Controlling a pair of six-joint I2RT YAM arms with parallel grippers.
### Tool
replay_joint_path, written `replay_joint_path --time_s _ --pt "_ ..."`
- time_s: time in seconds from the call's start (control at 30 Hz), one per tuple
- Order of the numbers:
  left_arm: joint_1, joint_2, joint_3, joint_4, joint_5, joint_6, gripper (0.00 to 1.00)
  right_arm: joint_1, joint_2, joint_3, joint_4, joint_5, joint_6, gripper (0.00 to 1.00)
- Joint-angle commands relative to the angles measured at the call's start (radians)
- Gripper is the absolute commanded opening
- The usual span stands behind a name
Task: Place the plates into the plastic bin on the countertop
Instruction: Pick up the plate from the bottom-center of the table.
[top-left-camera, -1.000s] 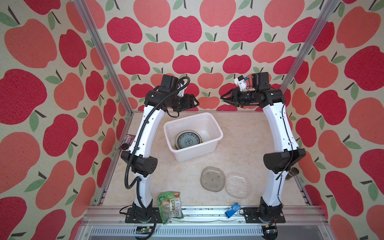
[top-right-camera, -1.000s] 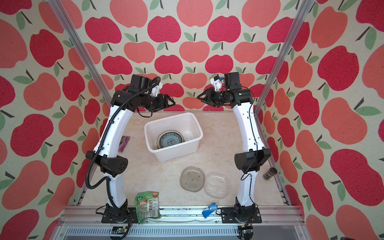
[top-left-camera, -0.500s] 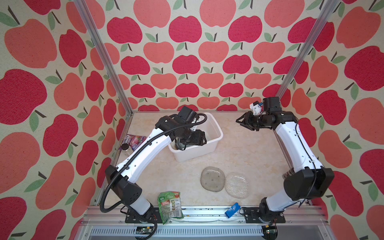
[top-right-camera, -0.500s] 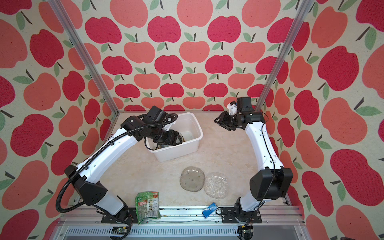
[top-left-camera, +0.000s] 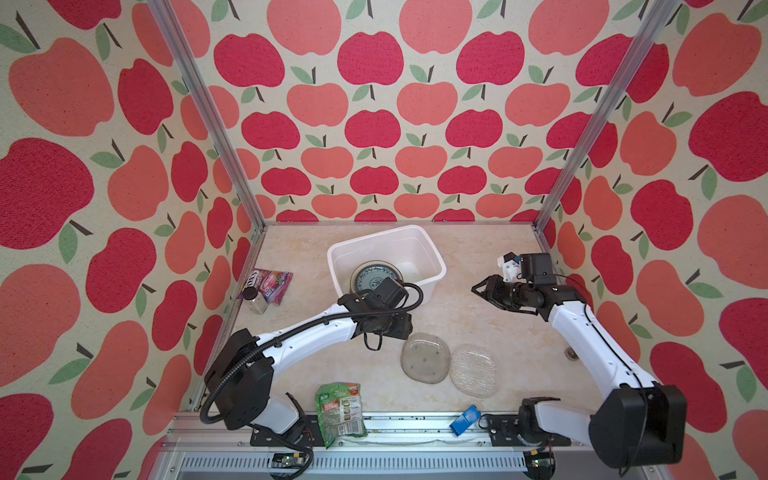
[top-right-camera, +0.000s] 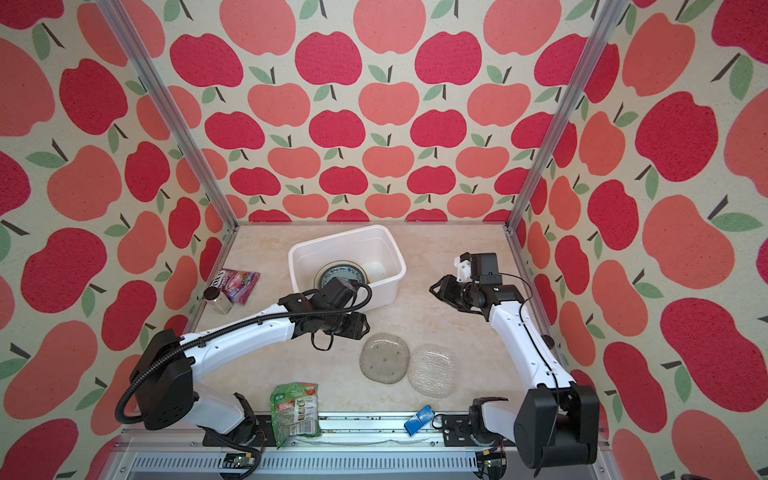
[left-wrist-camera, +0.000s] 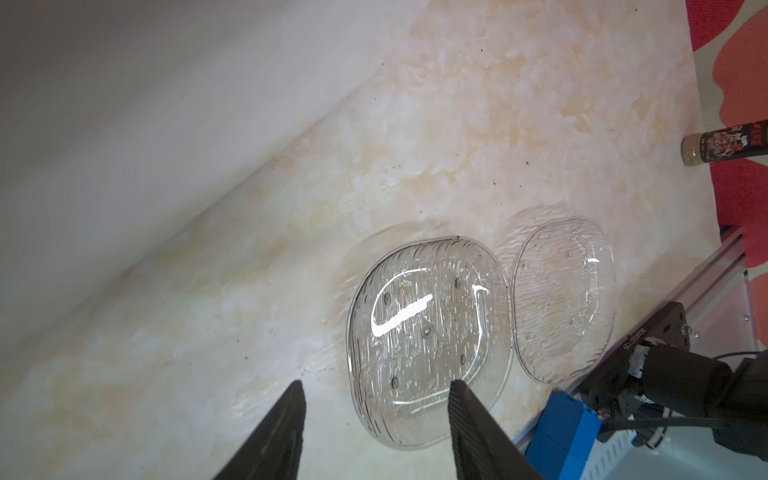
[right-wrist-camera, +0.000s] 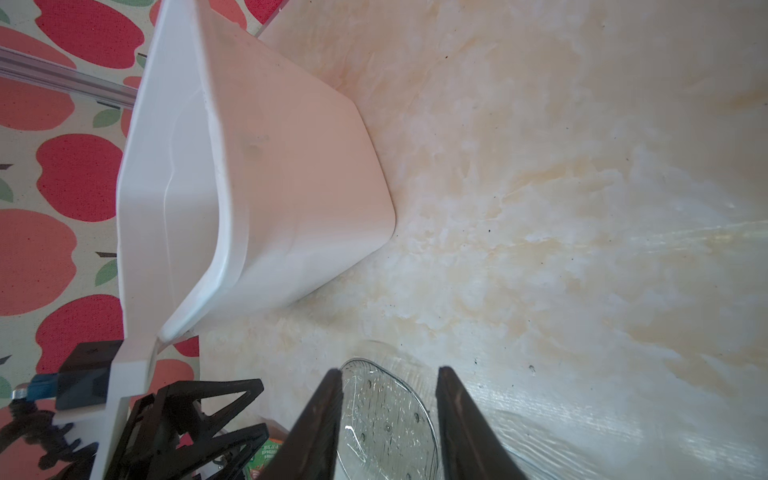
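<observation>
In a top view, a blue patterned plate (top-right-camera: 341, 275) is seen lying inside the plastic bin (top-right-camera: 386, 245), far on the countertop (top-right-camera: 457, 332). A grey glass plate (top-right-camera: 384, 358) and a clear glass plate (top-right-camera: 432, 369) are laid side by side nearer. The left gripper (top-right-camera: 362, 326) is held just left of the grey one, and the right gripper (top-right-camera: 434, 290) right of the bin.

Beige marbled countertop (top-left-camera: 478, 266), railed in aluminium. White bin (top-left-camera: 374, 249) at centre frame. Below it, grey plate (top-left-camera: 425, 358) flat, clear plate (top-left-camera: 473, 370) just beside on its right. Green packet (top-left-camera: 340, 409) at bottom centre, overhanging the front rail. Purple packet (top-left-camera: 272, 284) and jar (top-left-camera: 254, 300) at left edge; bottle (top-left-camera: 570, 354) at right edge.
</observation>
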Motion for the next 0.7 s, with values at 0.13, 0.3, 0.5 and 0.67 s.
replay_joint_path --time_s 0.13,0.3,0.5,0.67 --pt "-0.085 0.136 -0.017 0.096 -0.044 -0.013 0.53 0.008 -0.092 -0.125 0.088 0.029 -0.009 0.4" --pt "-0.131 0.108 -0.008 0.068 -0.12 -0.011 0.55 0.008 -0.13 -0.187 0.14 0.008 0.029 0.4" --pt "-0.147 0.118 -0.015 -0.007 -0.123 -0.06 0.55 0.012 -0.118 -0.192 0.157 -0.006 0.028 0.39" --pt "-0.158 0.112 -0.07 0.011 -0.125 -0.102 0.55 0.014 -0.112 -0.204 0.16 -0.015 0.025 0.39"
